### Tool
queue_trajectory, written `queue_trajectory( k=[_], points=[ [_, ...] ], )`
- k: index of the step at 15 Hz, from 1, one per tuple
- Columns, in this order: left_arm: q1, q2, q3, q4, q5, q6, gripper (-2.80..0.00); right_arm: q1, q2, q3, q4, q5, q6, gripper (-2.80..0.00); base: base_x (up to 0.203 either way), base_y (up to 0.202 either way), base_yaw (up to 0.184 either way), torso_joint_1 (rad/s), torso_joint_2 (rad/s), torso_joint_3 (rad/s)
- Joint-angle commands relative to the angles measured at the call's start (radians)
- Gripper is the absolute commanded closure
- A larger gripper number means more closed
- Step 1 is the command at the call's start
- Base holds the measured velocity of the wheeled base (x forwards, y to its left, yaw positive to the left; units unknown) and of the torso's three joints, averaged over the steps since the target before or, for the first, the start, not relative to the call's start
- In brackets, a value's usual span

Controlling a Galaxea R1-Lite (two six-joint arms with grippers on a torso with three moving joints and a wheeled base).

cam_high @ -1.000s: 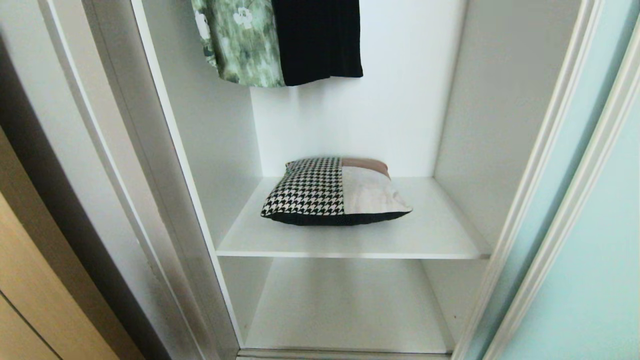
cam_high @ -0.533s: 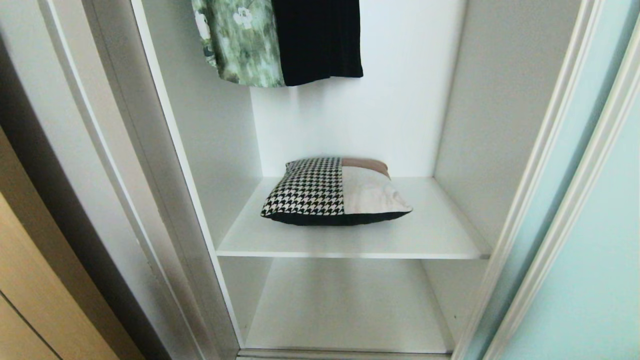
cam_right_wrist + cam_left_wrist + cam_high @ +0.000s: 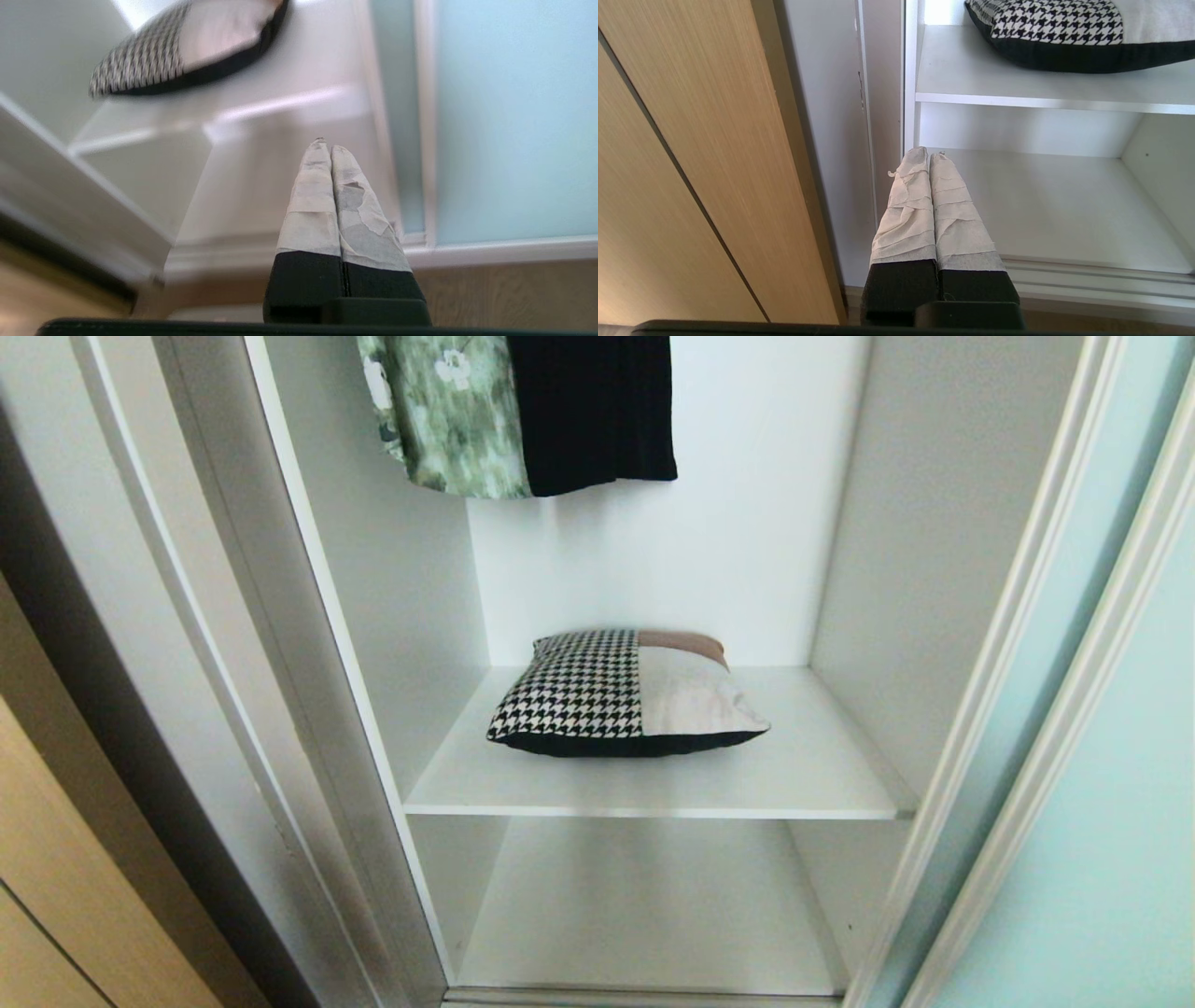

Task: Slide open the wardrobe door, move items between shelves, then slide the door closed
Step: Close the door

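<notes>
One cushion (image 3: pixel 627 694) lies on the upper shelf (image 3: pixel 822 775) of the open wardrobe compartment. It is a single patchwork piece: a black-and-white houndstooth panel, a beige panel, a brown strip at the rear and a dark underside. Two shelves are visible; the lower shelf (image 3: pixel 644 915) carries nothing. Two garments hang above: one green floral garment (image 3: pixel 448 415) and one black garment (image 3: pixel 597 411), side by side. The sliding wardrobe door (image 3: pixel 1111 859), frosted pale blue-green, stands at the right of the opening. One tan wooden panel (image 3: pixel 691 163) stands at the left.

Neither arm appears in the head view. The left gripper (image 3: pixel 929 156) is clenched, its two wrapped fingers pressed together, grasping nothing, low before the lower shelf. The right gripper (image 3: pixel 325 145) is likewise clenched and empty, low near the door's bottom rail.
</notes>
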Motion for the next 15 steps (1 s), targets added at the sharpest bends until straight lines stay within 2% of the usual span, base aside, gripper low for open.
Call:
queue_trajectory(
  k=[1,5,7,9,11,15],
  points=[
    [0.0,0.002,0.0,0.0,0.0,0.0,0.0,0.003,0.033,-0.103,0.023,-0.034,0.0,0.0,0.0,0.0,0.0,0.0,0.0,0.0],
    [0.0,0.002,0.0,0.0,0.0,0.0,0.0,-0.006,0.084,-0.286,0.096,-0.12,-0.016,0.0,0.0,0.0,0.0,0.0,0.0,0.0],
    [0.001,0.003,0.0,0.0,0.0,0.0,0.0,-0.046,0.109,-0.405,0.186,-0.112,-0.019,0.0,0.0,0.0,0.0,0.0,0.0,0.0],
    [0.0,0.002,0.0,0.0,0.0,0.0,0.0,-0.132,0.164,-0.528,0.249,-0.024,-0.028,0.0,0.0,0.0,0.0,0.0,0.0,0.0],
    [0.002,0.002,0.0,0.0,0.0,0.0,0.0,-0.257,0.225,-0.591,0.267,0.09,-0.065,0.0,0.0,0.0,0.0,0.0,0.0,0.0],
    [0.0,0.002,0.0,0.0,0.0,0.0,0.0,-0.545,0.374,-0.641,0.223,0.39,-0.188,0.0,0.0,0.0,0.0,0.0,0.0,0.0]
  ],
)
